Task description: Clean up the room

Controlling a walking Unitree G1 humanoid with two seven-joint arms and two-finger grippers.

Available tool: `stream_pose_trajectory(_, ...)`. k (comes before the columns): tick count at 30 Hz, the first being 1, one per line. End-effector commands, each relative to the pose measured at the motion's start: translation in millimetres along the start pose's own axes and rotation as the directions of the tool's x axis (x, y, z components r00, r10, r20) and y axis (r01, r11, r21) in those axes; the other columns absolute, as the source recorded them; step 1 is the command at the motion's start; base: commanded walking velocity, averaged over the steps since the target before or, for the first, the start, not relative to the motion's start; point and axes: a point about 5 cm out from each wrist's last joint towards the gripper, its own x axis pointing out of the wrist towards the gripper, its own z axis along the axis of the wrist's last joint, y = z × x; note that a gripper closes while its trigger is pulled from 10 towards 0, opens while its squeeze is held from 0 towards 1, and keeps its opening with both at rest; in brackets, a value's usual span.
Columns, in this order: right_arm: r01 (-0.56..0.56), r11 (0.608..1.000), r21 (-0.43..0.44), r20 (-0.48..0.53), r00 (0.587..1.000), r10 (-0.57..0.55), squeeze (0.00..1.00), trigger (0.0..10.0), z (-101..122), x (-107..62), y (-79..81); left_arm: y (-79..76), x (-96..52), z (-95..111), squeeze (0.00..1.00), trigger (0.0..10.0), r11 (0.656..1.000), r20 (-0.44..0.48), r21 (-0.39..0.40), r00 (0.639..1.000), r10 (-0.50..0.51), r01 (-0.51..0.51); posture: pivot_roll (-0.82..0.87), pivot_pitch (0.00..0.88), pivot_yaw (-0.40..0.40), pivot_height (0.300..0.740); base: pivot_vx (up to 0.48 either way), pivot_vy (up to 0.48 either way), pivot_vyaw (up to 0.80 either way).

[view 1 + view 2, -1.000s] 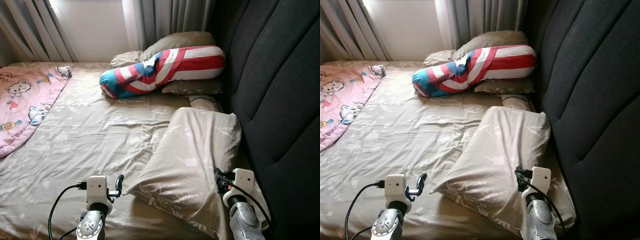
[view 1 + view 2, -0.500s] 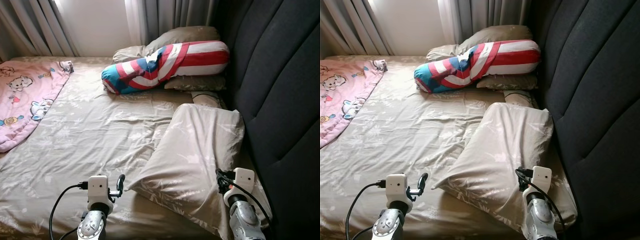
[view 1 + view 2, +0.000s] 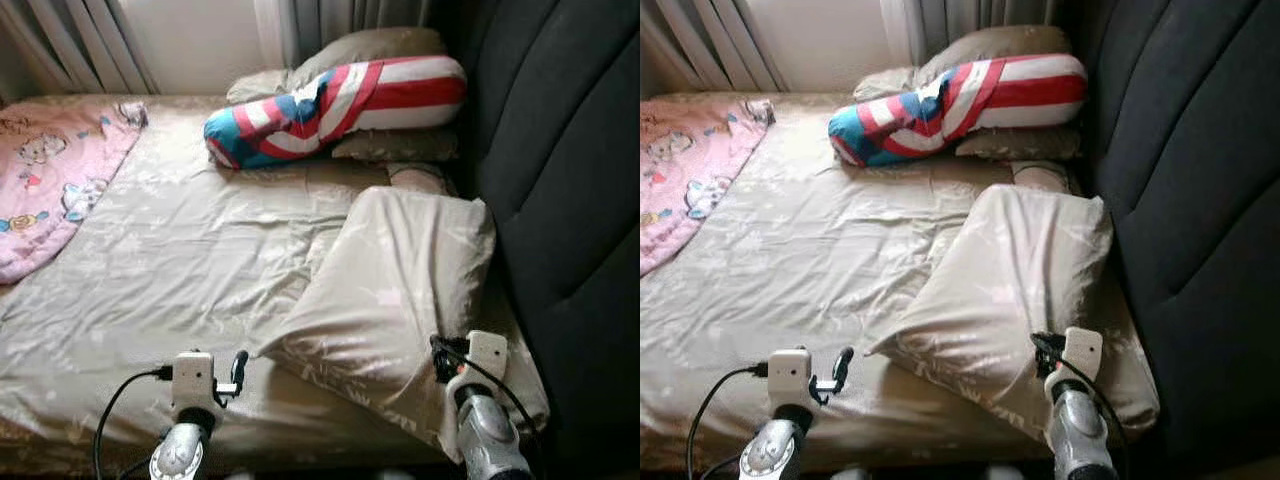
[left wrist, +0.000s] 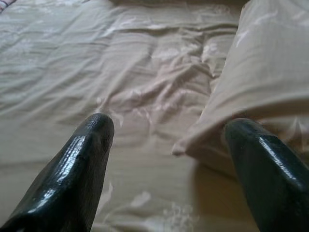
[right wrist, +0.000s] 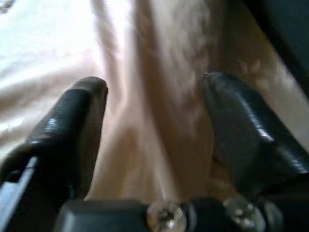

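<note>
Bed (image 3: pixel 180 260) with beige sheet, seen from its near edge. A beige pillow (image 3: pixel 395 300) lies askew against the dark headboard (image 3: pixel 570 180). Left hand (image 4: pixel 166 145), fingers spread, hovers over the sheet just beside the pillow's corner. Right hand (image 5: pixel 154 111), fingers spread, sits over the pillow's near end. A striped bolster (image 3: pixel 330 100) rests on pillows beyond; pink blanket (image 3: pixel 50 180) at far left.

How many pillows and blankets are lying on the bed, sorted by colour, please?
Beige pillows: 4, the large beige pillow, a small one behind it and two around the bolster.
Red, white and blue striped bolster: 1
Pink blanket: 1
Total: 6
</note>
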Motion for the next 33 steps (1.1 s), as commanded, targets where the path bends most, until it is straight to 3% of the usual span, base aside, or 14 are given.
stream_pose_trajectory(1, 0.004, 0.999, 0.037, -0.028, 1.0, -0.003, 1.0, 10.0, 0.4, 2.3, -1.2, 2.2, -2.1, 0.0, 0.0, 10.0, 1.0, -0.005, 0.009, 1.0, -0.003, 0.003, -0.04, 0.132, 0.002, 0.654, 0.0, 0.0, 0.0)
stream_pose_trajectory(15, -0.066, 0.996, 0.065, -0.117, 0.99, 0.073, 1.0, 10.0, 10.9, 13.5, 4.2, 5.4, -9.4, 0.8, 0.0, 10.0, 1.0, -0.007, 0.024, 1.0, -0.007, 0.007, -0.02, 0.162, 0.009, 0.654, 0.0, 0.0, 0.0)
stream_pose_trajectory(25, -0.076, 0.997, 0.036, -0.174, 0.981, 0.081, 1.0, 10.0, 7.9, 13.8, 2.8, 9.2, -15.0, 3.4, 0.0, 10.0, 0.999, -0.005, 0.038, 1.0, -0.015, 0.015, 0.0, 0.204, 0.024, 0.654, 0.0, 0.0, 0.0)
stream_pose_trajectory(26, -0.067, 0.997, 0.026, -0.174, 0.982, 0.071, 0.93, 10.0, 7.3, 13.4, 1.0, 10.7, -16.9, 4.7, 0.0, 10.0, 0.999, -0.003, 0.043, 1.0, -0.015, 0.015, 0.01, 0.214, 0.027, 0.654, 0.0, 0.0, 0.0)
stream_pose_trajectory(27, -0.066, 0.998, 0.02, -0.174, 0.982, 0.068, 0.93, 10.0, 7.2, 13.3, 0.2, 11.4, -18.1, 5.8, 0.0, 10.0, 0.999, 0.0, 0.047, 1.0, -0.016, 0.016, 0.01, 0.214, 0.027, 0.654, 0.0, 0.0, 0.0)
stream_pose_trajectory(28, -0.066, 0.998, 0.018, -0.174, 0.982, 0.068, 0.75, 10.0, 7.0, 13.1, 0.0, 12.0, -19.5, 6.5, 0.0, 10.0, 0.999, 0.003, 0.049, 1.0, -0.017, 0.017, 0.01, 0.226, 0.03, 0.654, 0.0, 0.0, 0.0)
stream_pose_trajectory(29, -0.06, 0.998, 0.013, -0.179, 0.982, 0.062, 0.0, 10.0, 6.5, 13.0, -0.9, 12.5, -20.8, 7.2, 0.0, 10.0, 0.999, 0.006, 0.05, 1.0, -0.017, 0.017, 0.02, 0.23, 0.032, 0.654, 0.0, 0.0, 0.0)
stream_pose_trajectory(33, -0.036, 0.999, -0.002, -0.198, 0.98, 0.035, 0.0, 10.0, 3.4, 11.6, -5.0, 15.5, -28.7, 8.7, 0.0, 10.0, 0.998, 0.004, 0.063, 1.0, -0.026, 0.026, 0.03, 0.256, 0.045, 0.654, 0.0, 0.0, 0.0)
